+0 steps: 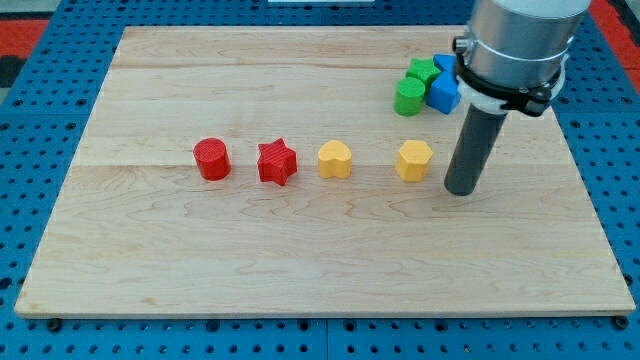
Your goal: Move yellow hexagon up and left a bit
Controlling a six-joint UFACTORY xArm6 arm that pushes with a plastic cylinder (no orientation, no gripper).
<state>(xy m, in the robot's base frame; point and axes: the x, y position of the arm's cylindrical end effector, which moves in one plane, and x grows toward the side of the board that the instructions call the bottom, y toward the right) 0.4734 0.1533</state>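
Tip (pixel 461 189) down just right of yellow hexagon (pixel 414 159), small gap, no jaws on this rod; hexagon mid-board, bare wood to its far-left, yellow heart (pixel 335 159) near on left, board edges (pixel 300 310) well apart.

The worktop (pixel 300 250) is pale wood grain on a blue pegboard (pixel 40 120). Mid-frame sit a red cylinder (pixel 212 159), a red star (pixel 277 162), a yellow heart (pixel 335 159) and a yellow hexagon (pixel 414 159). Upper right, two green blocks (pixel 410 96) adjoin blue blocks (pixel 443 92). The rod is dark grey.
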